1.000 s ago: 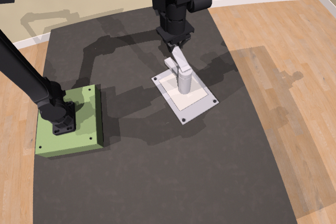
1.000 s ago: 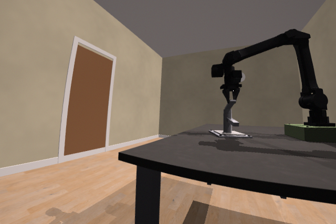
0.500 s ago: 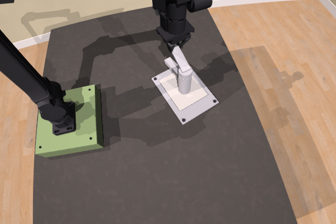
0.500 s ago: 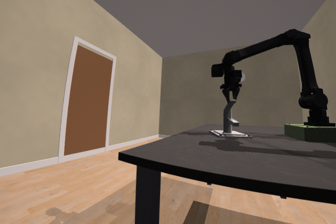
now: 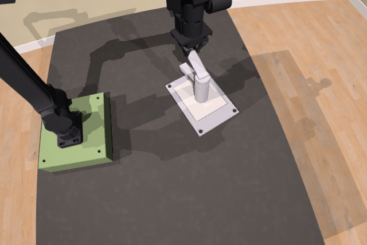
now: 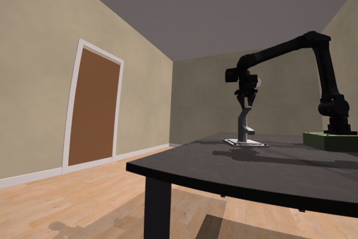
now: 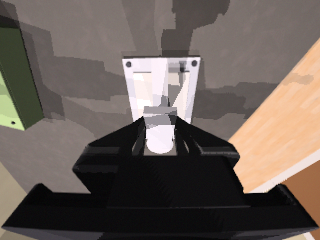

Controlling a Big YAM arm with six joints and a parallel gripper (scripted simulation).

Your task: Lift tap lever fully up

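- My claw (image 6: 245, 103) hangs straight down, fingers clamped on the tip of the lever (image 5: 196, 65), so nothing can pass between them.
- Directly below me stand the tap body (image 5: 201, 89), its side spout (image 5: 186, 69) and the base plate (image 5: 217, 117), blocking any descent.
- The green base block (image 5: 97, 135) sits well apart, toward my arm's foot.
- Around me at my height is open air above the table (image 5: 178, 191).

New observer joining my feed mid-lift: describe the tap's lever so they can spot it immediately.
On the dark table, find the pale square plate near the middle with the upright tap body. The lever is the flat pale bar slanting up from its top, unlike the short spout beside it, with its tip clamped in the black gripper.
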